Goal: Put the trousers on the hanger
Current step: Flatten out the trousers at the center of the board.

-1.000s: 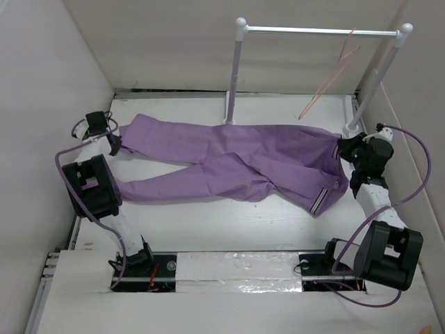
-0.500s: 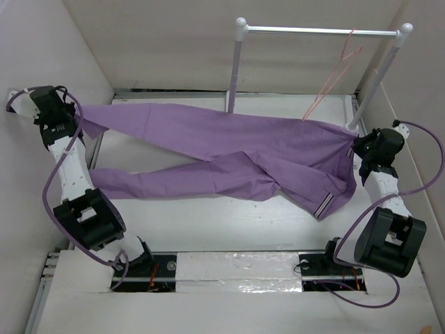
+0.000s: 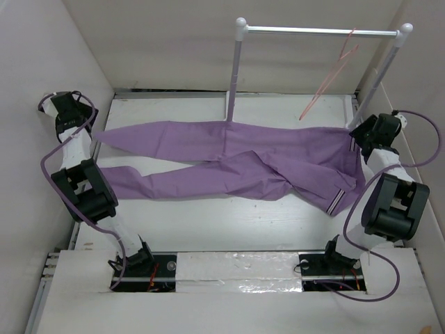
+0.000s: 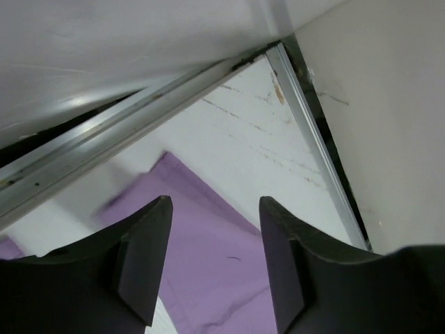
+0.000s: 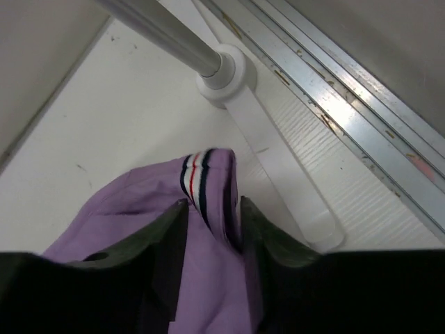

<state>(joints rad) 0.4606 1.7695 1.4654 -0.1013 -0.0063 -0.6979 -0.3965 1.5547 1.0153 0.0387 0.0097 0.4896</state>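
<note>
The purple trousers (image 3: 243, 163) lie spread flat across the table, legs to the left and striped waistband to the right. My left gripper (image 3: 85, 131) hovers over the upper leg's end, jaws open; in the left wrist view the gripper (image 4: 215, 203) has only the cloth (image 4: 201, 271) lying below the gap. My right gripper (image 3: 356, 136) is at the waistband's far corner. In the right wrist view the gripper (image 5: 213, 203) has parted jaws with the striped waistband fold (image 5: 198, 174) standing loosely between them. The pink hanger (image 3: 332, 78) hangs on the rack's bar at back right.
A white-posted rack with a silver crossbar (image 3: 320, 30) stands at the back; its right post foot (image 5: 226, 73) is just beyond the right gripper. White walls close in on the left, back and right, and metal rails run along the table's edges.
Both arms had been holding the trousers stretched and lifted. Both grippers have opened, and the trousers now lie on the table.
</note>
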